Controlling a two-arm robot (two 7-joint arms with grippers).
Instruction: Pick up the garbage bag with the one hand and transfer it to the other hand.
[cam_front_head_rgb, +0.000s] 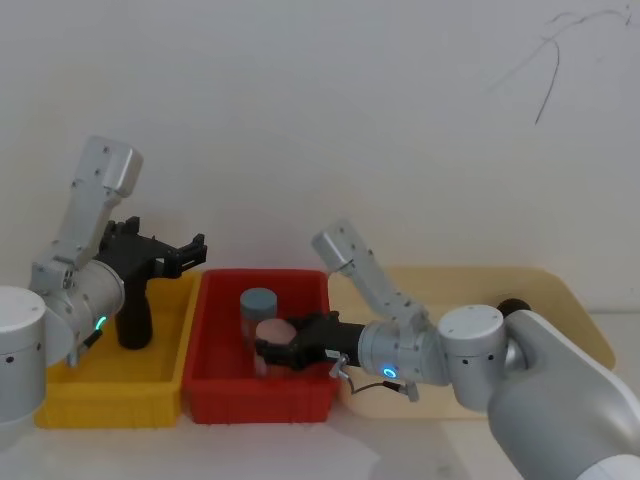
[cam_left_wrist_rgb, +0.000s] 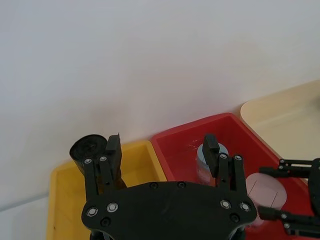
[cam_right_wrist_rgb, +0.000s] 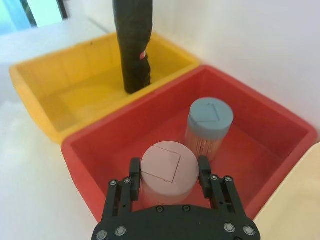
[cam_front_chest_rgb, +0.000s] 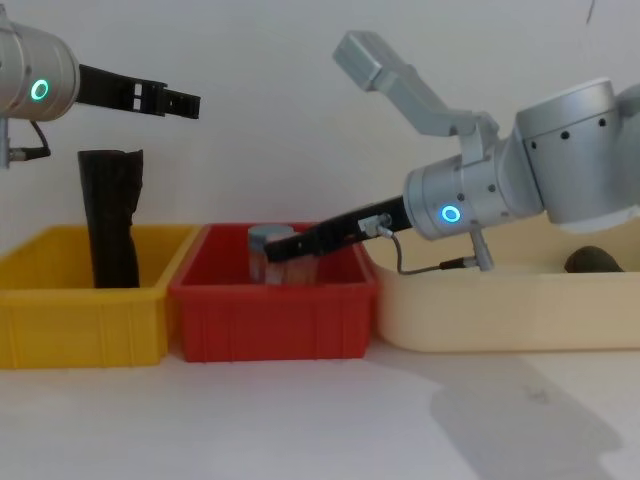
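Standing upright in the yellow plastic bin (cam_front_head_rgb: 110, 385), the tall black roll of garbage bags (cam_front_chest_rgb: 110, 218) with its thin red-and-white label band leans near the bin's back wall, untouched. Above it and a little toward the red bin hangs the left gripper (cam_front_head_rgb: 185, 252), the long black two-finger one on the silver arm with the green ring, its fingers (cam_left_wrist_rgb: 111, 152) spread apart with nothing between them. The roll sits below and just behind its left finger.

Over in the red plastic bin (cam_front_head_rgb: 225, 395), the right gripper (cam_right_wrist_rgb: 169, 172), black with a blue ring and a grey cable on its arm, has its fingers either side of a clear cylindrical container with a pink lid (cam_right_wrist_rgb: 169, 169), pressed against it. Just beyond that fingertip stands a matching container with a grey-blue lid (cam_right_wrist_rgb: 210, 122). Past the right arm lies a cream-coloured tray (cam_front_chest_rgb: 500, 310) with a dark rounded object (cam_front_chest_rgb: 592, 260) in it.
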